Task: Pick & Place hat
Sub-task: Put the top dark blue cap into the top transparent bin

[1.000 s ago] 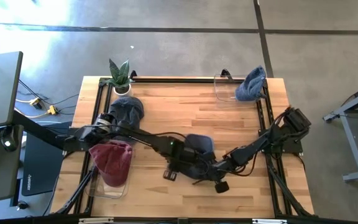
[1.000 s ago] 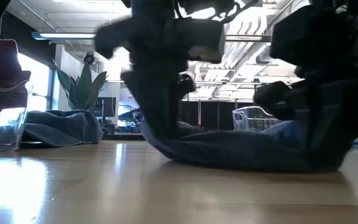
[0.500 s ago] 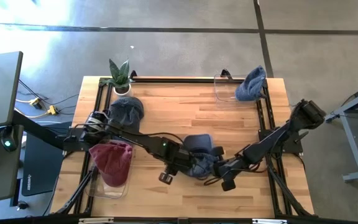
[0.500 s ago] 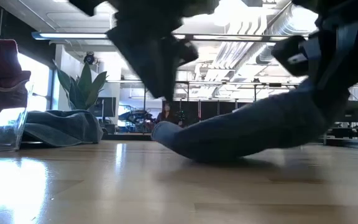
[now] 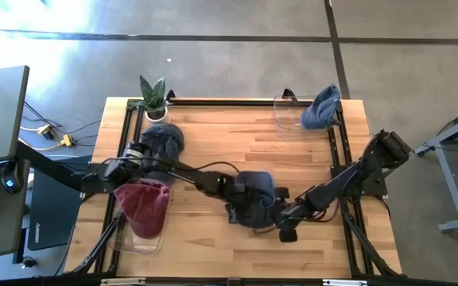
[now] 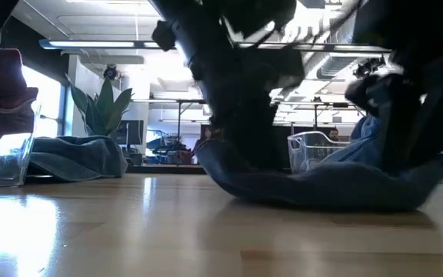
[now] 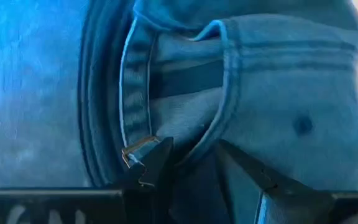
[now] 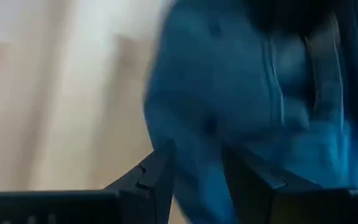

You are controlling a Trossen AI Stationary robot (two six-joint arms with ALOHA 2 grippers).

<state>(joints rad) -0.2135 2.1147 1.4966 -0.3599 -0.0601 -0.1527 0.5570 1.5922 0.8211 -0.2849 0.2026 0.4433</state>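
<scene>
Now, hat: the blue cap (image 5: 254, 199) lay crumpled flat on the wooden surface (image 5: 213, 139), near its middle toward the front edge.
Left pincer: mine (image 5: 234, 208) was at the cap's left side, its fingers (image 7: 157, 163) closed on a fold of cloth at the cap's edge.
Right pincer: mine (image 5: 281, 214) sat at the cap's right side; in my wrist view cloth lay between the fingers (image 8: 160, 171), but I could not tell whether they gripped it.
Elsewhere: a red hat (image 5: 143, 205) in a clear bin at left, a dark hat (image 5: 162, 140) beside a potted plant (image 5: 154, 97), another blue hat (image 5: 321, 108) at the far right corner.
</scene>
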